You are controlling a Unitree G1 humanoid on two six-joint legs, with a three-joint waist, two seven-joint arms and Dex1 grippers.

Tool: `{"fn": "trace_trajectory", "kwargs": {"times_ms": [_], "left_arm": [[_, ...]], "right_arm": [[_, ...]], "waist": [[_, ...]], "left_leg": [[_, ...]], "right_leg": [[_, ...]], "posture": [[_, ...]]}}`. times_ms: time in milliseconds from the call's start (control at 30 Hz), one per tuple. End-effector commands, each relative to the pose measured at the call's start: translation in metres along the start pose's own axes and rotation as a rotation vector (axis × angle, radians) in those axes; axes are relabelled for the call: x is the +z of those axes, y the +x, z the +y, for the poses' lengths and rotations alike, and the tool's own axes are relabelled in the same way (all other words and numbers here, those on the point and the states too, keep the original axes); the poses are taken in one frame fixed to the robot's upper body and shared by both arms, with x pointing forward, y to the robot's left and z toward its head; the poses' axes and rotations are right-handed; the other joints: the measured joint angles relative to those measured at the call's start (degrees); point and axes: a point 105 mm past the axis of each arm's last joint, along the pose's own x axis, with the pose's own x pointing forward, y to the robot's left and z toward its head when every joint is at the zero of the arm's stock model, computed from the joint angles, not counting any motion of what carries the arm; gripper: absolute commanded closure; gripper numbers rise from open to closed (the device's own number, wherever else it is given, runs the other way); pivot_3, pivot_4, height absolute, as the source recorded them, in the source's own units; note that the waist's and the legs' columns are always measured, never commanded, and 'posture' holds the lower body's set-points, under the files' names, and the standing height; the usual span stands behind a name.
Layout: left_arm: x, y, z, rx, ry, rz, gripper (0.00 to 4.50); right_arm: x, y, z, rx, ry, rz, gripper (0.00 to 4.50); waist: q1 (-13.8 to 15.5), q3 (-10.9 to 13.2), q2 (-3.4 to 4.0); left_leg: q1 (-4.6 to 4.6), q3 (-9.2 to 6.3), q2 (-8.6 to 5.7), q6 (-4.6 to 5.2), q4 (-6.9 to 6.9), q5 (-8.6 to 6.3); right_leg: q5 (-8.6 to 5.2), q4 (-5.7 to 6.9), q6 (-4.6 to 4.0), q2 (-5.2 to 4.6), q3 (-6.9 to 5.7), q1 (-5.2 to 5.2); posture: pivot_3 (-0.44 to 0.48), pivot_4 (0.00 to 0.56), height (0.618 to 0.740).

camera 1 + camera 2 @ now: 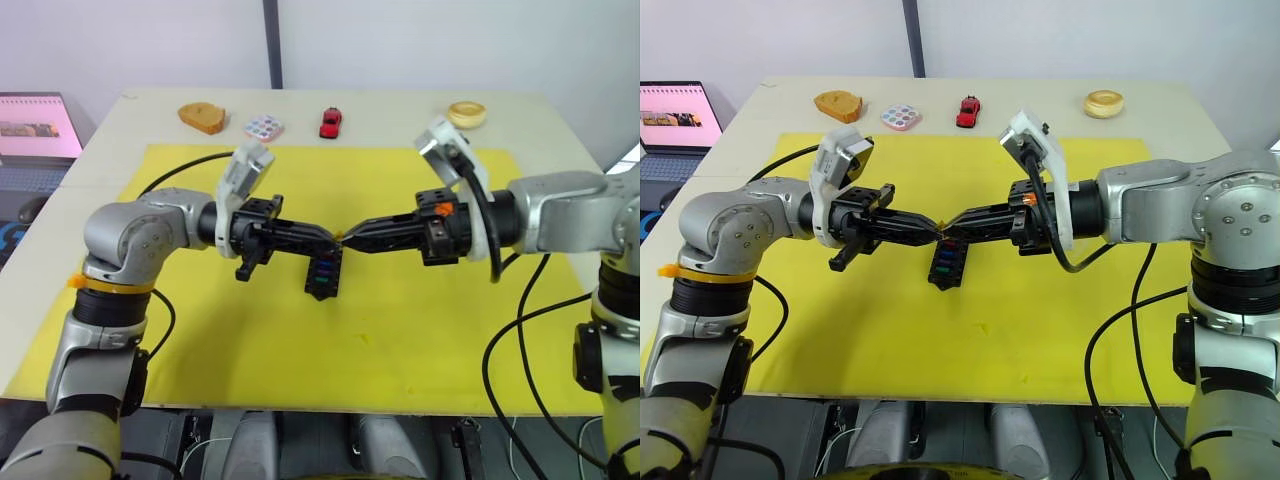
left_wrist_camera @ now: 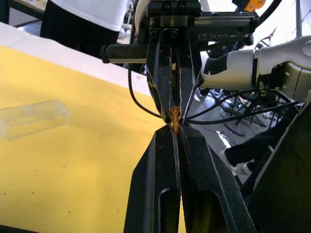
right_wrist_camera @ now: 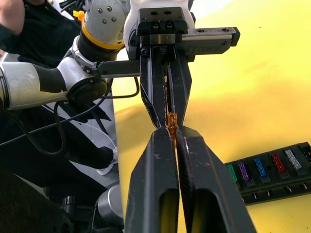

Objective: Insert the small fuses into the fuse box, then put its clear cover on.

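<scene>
The black fuse box lies on the yellow mat at mid-table. Green, purple, teal, red and grey small fuses stand in its slots. Just above the box my left gripper and right gripper meet tip to tip. An amber fuse is pinched where the tips touch, and both grippers are shut on it; the same amber fuse shows in the right wrist view. The clear cover lies flat on the mat, apart from both grippers.
Along the table's far edge sit a brown bread-shaped piece, a pastel-dotted white tile, a red toy car and a round tan ring. A laptop stands off the table's left side.
</scene>
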Motion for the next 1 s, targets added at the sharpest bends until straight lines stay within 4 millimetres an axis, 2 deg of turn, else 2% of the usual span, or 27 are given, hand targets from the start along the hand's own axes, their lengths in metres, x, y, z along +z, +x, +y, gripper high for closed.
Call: {"fn": "trace_trajectory", "kwargs": {"times_ms": [33, 500, 600, 700, 833, 1000], "left_arm": [[0.012, 0.0, -0.005, -0.005, 0.056, -0.011, 4.5], [0.008, 0.0, -0.005, -0.005, 0.061, 0.009, 4.5], [0.001, -0.004, 0.001, 0.04, 0.089, 0.056, 3.57], [-0.009, -0.015, 0.01, 0.088, 0.141, 0.131, 2.08], [-0.027, -0.033, 0.034, 0.182, 0.249, 0.277, 0.08], [-0.057, -0.049, 0.07, 0.276, 0.295, 0.393, 0.03]], "right_arm": [[0.003, 0.001, 0.008, 0.03, -0.035, -0.002, 4.48], [0.001, -0.001, 0.007, -0.002, -0.063, 0.024, 4.48], [0.001, -0.002, 0.002, -0.045, -0.085, 0.057, 4.5], [0.0, -0.004, -0.01, -0.117, -0.122, 0.13, 4.5], [-0.001, -0.002, -0.042, -0.256, -0.205, 0.259, 4.5], [0.008, 0.015, -0.076, -0.31, -0.345, 0.359, 4.5]], "waist": [[0.0, 0.0, 0.0], [0.01, 0.0, 0.0], [-0.03, 0.0, 0.0], [-0.05, 0.02, 0.03], [-0.06, 0.03, 0.05], [-0.03, 0.03, 0.06]], "left_leg": [[0.0, 0.0, 0.0, 0.0, 0.0, 0.0], [0.0, 0.0, 0.0, 0.0, 0.0, 0.0], [0.0, 0.0, 0.0, 0.0, 0.0, 0.0], [0.0, 0.02, 0.0, 0.0, -0.02, 0.0], [0.0, 0.06, 0.0, 0.0, -0.03, 0.0], [-0.06, 0.18, 0.01, 0.0, -0.02, 0.0]], "right_leg": [[0.0, 0.0, 0.0, 0.0, 0.0, 0.0], [0.0, 0.0, 0.0, 0.0, 0.0, -0.01], [0.0, 0.0, 0.0, 0.0, 0.0, -0.01], [0.0, 0.0, -0.01, 0.0, 0.01, -0.04], [-0.01, -0.02, -0.02, 0.01, 0.03, -0.11], [-0.01, -0.06, -0.02, 0.01, 0.08, -0.19]], "posture": [[0.0, 0.15, 0.74], [0.0, 0.15, 0.74], [0.0, 0.15, 0.74], [0.0, 0.15, 0.74], [0.0, 0.15, 0.74], [0.0, 0.15, 0.74]]}}
